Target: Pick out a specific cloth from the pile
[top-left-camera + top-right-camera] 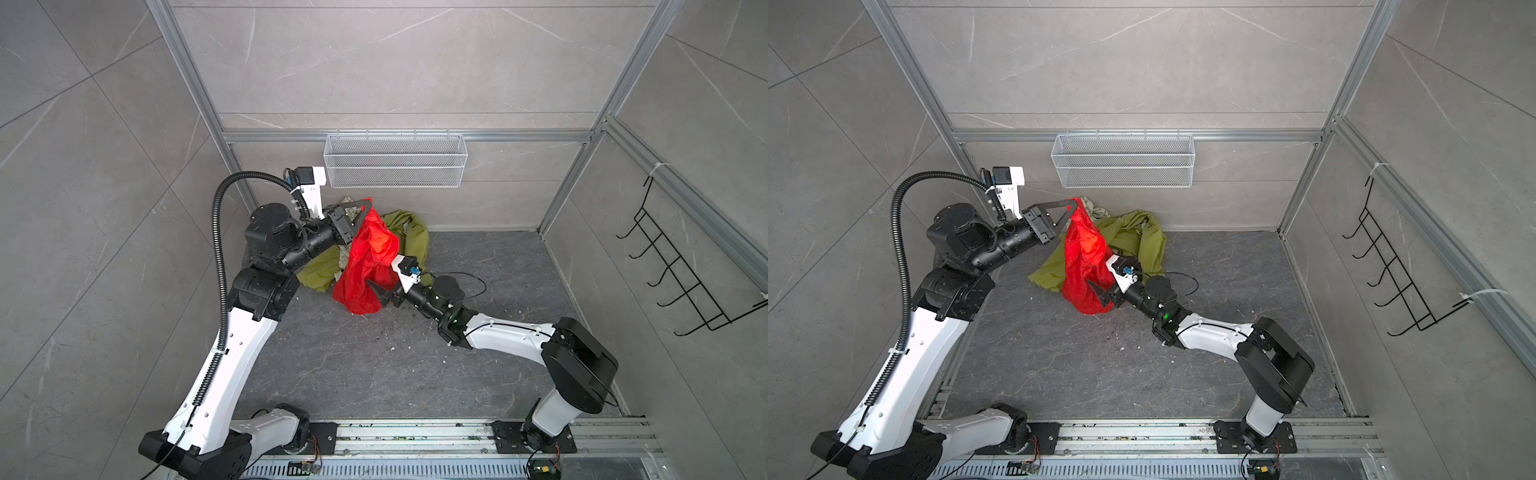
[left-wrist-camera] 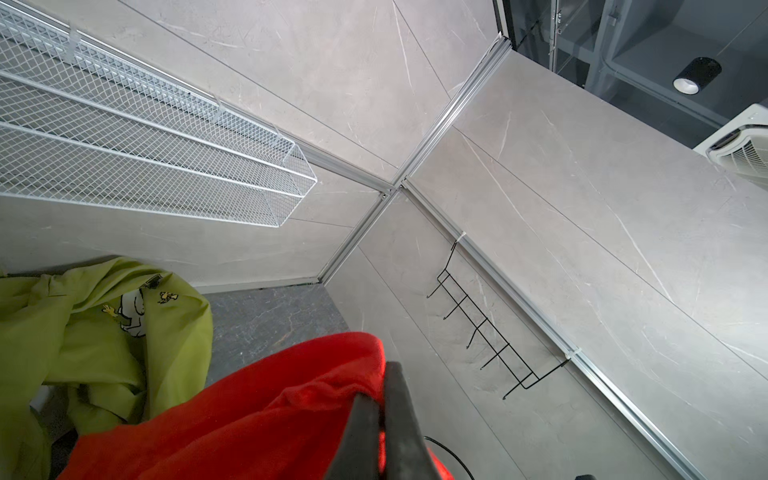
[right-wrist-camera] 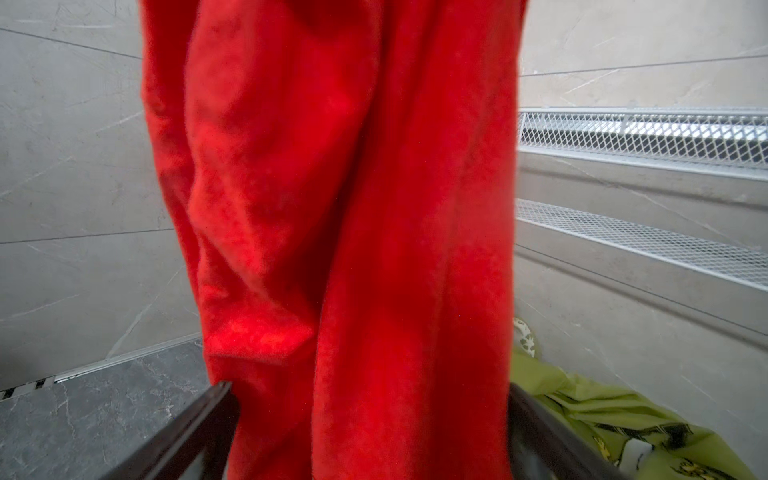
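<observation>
Right wrist view: cloth hangs straight ahead as a long vertical drape, its lower part between the right jaws, which stand wide open either side of it, nothing grasped. In both top views the left jaws are clenched on its top corner, holding it up in front of the pile at the back of the bench; cannot tell if the tail touches the bench. Right jaws are the nearer free pair, and closing where they stand would likely pinch the drape across its long axis
</observation>
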### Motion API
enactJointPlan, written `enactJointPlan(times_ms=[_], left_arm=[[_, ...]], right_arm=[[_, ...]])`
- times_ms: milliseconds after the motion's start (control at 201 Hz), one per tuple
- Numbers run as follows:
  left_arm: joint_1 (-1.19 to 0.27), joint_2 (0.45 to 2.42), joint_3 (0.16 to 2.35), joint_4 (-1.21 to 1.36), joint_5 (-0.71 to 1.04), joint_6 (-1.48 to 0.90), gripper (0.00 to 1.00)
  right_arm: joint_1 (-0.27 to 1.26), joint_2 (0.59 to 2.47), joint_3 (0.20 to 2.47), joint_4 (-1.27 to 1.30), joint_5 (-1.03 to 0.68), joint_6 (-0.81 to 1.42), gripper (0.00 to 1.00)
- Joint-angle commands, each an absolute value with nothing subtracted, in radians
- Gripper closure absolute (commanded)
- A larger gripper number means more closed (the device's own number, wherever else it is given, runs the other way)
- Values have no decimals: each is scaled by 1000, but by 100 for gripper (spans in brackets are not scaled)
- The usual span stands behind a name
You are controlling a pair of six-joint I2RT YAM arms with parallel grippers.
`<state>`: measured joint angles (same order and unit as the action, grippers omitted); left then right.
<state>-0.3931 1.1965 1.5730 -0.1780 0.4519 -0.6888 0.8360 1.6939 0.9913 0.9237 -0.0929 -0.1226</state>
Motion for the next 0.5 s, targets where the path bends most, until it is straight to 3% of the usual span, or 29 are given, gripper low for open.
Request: enactJointPlan(times_ms=[0, 294, 493], left_arm=[[-397, 1170, 1634, -87, 476, -703, 100], [-399, 1176, 1677, -87, 469, -704, 100], [-399, 1172, 1689, -86, 459, -704, 100]], right_arm=[[862, 1722, 1038, 981, -83, -106, 0], [899, 1777, 1070, 1019, -69, -116, 0], [908, 1790, 1081, 1019, -56, -122, 16]])
